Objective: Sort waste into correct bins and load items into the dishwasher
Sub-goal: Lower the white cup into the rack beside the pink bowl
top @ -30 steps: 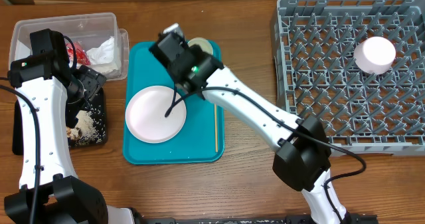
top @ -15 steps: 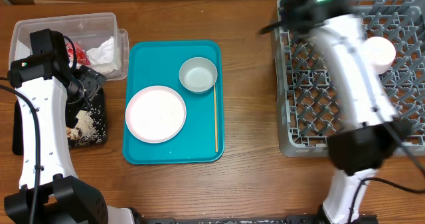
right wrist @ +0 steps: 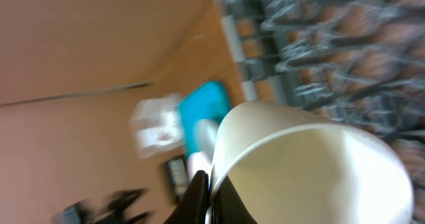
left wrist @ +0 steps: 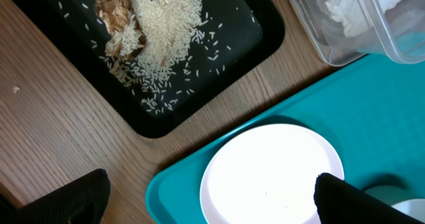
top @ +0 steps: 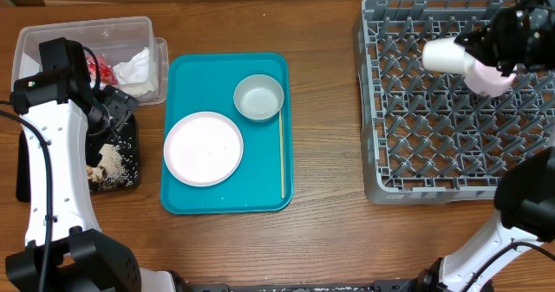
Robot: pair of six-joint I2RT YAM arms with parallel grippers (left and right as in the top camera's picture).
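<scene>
With the right gripper (top: 473,53) pinching the rim of the cup (top: 443,55), tilted on its side above the dish rack (top: 408,153), turn the mouth down and lower it between the prongs just beside the second cup (top: 492,82). Hold the pinch firm until the rim settles, then spread and lift straight up. Leave the left gripper (left wrist: 211,187), spread and empty by the black tray, where it hangs.

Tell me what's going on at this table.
The right gripper holds a cup over the dish rack. The left gripper hangs open by the black tray. The plate, a bowl and a chopstick sit on the teal tray.
</scene>
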